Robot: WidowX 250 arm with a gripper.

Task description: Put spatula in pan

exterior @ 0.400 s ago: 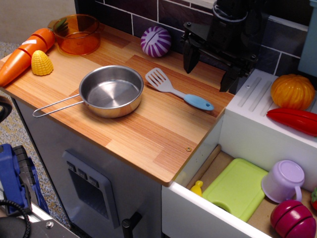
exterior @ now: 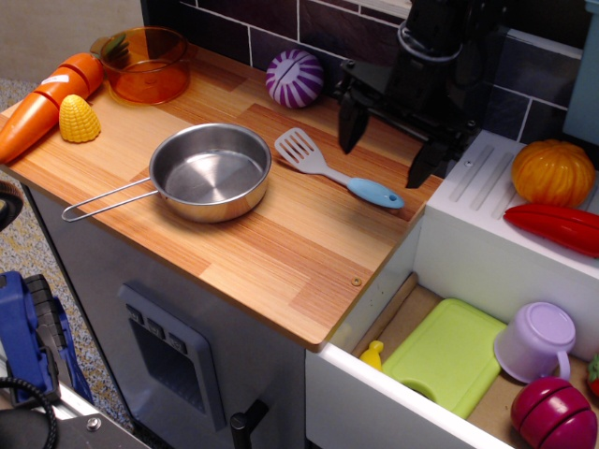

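The spatula (exterior: 334, 168) lies flat on the wooden counter, its slotted grey head toward the pan and its light-blue handle toward the right edge. The shiny steel pan (exterior: 210, 171) sits empty left of it, its wire handle pointing left. My black gripper (exterior: 384, 154) hangs open and empty just above and behind the spatula's handle, its two fingers spread wide apart.
An orange transparent pot (exterior: 145, 63), a toy carrot (exterior: 47, 100) and a corn piece (exterior: 79, 119) sit at the counter's back left. A purple-striped ball (exterior: 294, 78) stands by the tiled wall. To the right are a white sink unit (exterior: 487, 215) with a pumpkin (exterior: 552, 172), and an open drawer of toys.
The gripper has moved slightly down, closer to the spatula handle. Nothing on the counter has moved.
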